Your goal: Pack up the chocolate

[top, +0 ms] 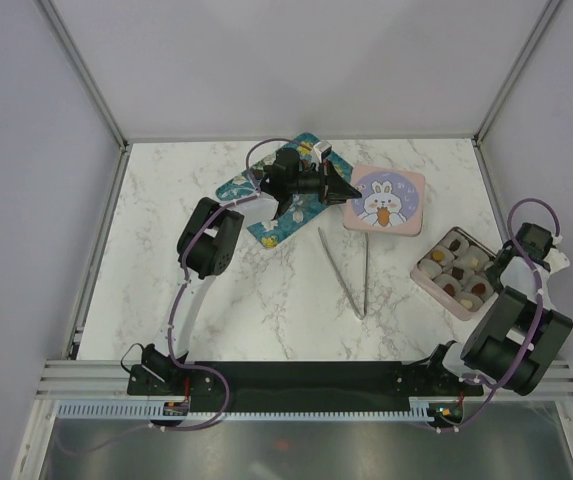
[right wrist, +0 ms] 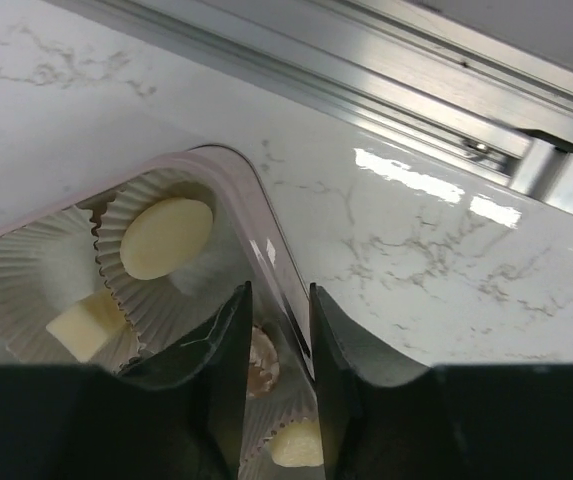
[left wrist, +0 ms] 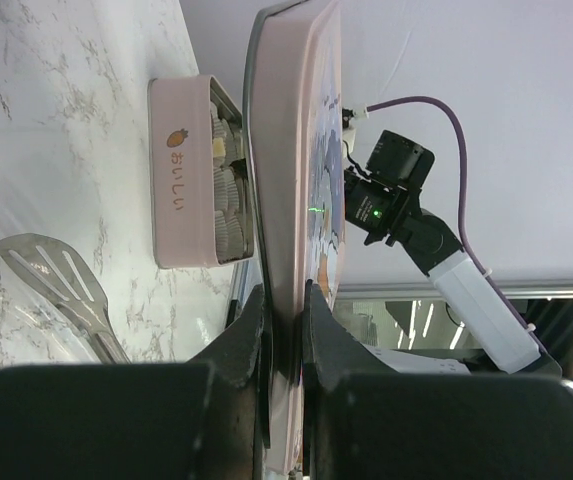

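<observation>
Chocolate [right wrist: 166,237]: small rounded pieces, cream, light and dark brown, each in a white paper cup, all in the pink box [top: 421,278] on the table's right side. Box wall reads "おいしい" beside a small orange icon; lid [top: 391,200] shows a rabbit cartoon. Right gripper [right wrist: 281,305] is closing on the box wall, cream pieces just beside its fingers. Left gripper [left wrist: 284,305] clamps the lid edge, apart from the chocolate

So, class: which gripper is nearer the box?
Right. The right gripper is closing on the box wall; the left gripper is well away, holding the lid.
</observation>
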Controlling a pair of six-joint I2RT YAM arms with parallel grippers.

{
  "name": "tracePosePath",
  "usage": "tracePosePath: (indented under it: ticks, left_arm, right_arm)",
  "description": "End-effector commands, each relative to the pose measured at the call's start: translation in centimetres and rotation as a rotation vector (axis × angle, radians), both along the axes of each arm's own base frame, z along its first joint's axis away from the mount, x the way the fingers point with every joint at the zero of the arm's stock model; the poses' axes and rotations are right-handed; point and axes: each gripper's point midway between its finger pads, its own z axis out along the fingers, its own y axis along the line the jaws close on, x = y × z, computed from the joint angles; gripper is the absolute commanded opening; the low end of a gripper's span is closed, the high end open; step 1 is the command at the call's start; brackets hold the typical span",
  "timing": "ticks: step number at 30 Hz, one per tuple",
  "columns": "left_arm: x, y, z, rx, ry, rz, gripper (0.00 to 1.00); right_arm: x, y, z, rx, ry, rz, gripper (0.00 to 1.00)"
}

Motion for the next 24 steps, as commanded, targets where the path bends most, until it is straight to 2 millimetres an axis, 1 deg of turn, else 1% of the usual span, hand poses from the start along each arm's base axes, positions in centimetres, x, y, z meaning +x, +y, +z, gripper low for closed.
tracePosePath:
  ticks: [1,2,4,5,7,8,10,11,14,15,16,17,18,19,20,21,22,24]
  left_arm:
    - [-0.1,-0.2,1.9,-0.033,-0.073,-0.018,0.02]
    - [-0.1,-0.3,1.8,-0.032,-0.075,-0.018,0.02]
    - [0.0,-0.4,1.6,-0.030,-0.075,-0.018,0.02]
    - [0.0,-0.5,1.6,-0.030,-0.076,-0.019,0.02]
    - [0.0,-0.7,1.4,-0.027,-0.081,-0.023,0.02]
    - [-0.1,-0.8,1.2,-0.025,-0.083,-0.026,0.02]
    - [-0.5,-1.1,0.7,-0.013,-0.086,-0.042,0.02]
    - [-0.6,-1.2,0.8,-0.012,-0.093,-0.045,0.02]
    - [-1.0,-1.7,-0.1,0.004,-0.091,-0.063,0.02]
    - [-1.1,-1.8,-0.3,0.013,-0.086,-0.067,0.02]
    - [-1.2,-2.2,-0.2,0.013,-0.109,-0.077,0.02]
    - [-1.1,-2.4,-0.9,0.022,-0.109,-0.082,0.02]
    - [-1.2,-2.7,-1.0,0.027,-0.115,-0.091,0.02]
    - [-1.2,-3.1,-0.6,0.024,-0.137,-0.098,0.02]
    - [-1.1,-3.3,-0.7,0.023,-0.141,-0.099,0.02]
    - [-1.0,-3.4,-1.2,0.026,-0.138,-0.099,0.02]
    - [-0.9,-3.7,-0.9,0.020,-0.144,-0.100,0.02]
    - [-0.4,-3.8,-1.3,0.023,-0.140,-0.082,0.02]
  right_arm:
    - [4.1,0.7,1.2,0.015,-0.174,0.134,0.35]
    - [4.9,0.8,1.4,0.015,-0.208,0.154,0.34]
    - [5.7,1.6,1.4,0.046,-0.245,0.182,0.29]
    - [6.7,1.8,1.7,0.044,-0.285,0.200,0.29]
    - [8.0,2.8,1.6,0.085,-0.328,0.247,0.27]
    - [8.7,3.4,1.7,0.088,-0.338,0.277,0.26]
    - [9.4,3.8,1.5,0.095,-0.328,0.316,0.25]
    - [10.0,4.4,1.6,0.107,-0.348,0.344,0.24]
    - [10.5,4.9,1.2,0.121,-0.356,0.376,0.23]
    - [10.8,5.5,1.3,0.140,-0.372,0.403,0.23]
    - [11.1,5.7,1.4,0.138,-0.380,0.441,0.22]
    - [11.5,6.0,1.4,0.138,-0.382,0.472,0.20]
    - [11.8,6.3,1.2,0.149,-0.379,0.503,0.11]
    - [11.8,6.4,1.2,0.148,-0.374,0.527,0.08]
    - [11.8,6.5,1.0,0.140,-0.364,0.567,0.05]
    - [11.8,6.7,0.7,0.145,-0.357,0.586,0.03]
    - [11.7,7.1,0.5,0.157,-0.360,0.610,0.01]
    - [11.7,7.6,0.4,0.156,-0.373,0.653,0.00]
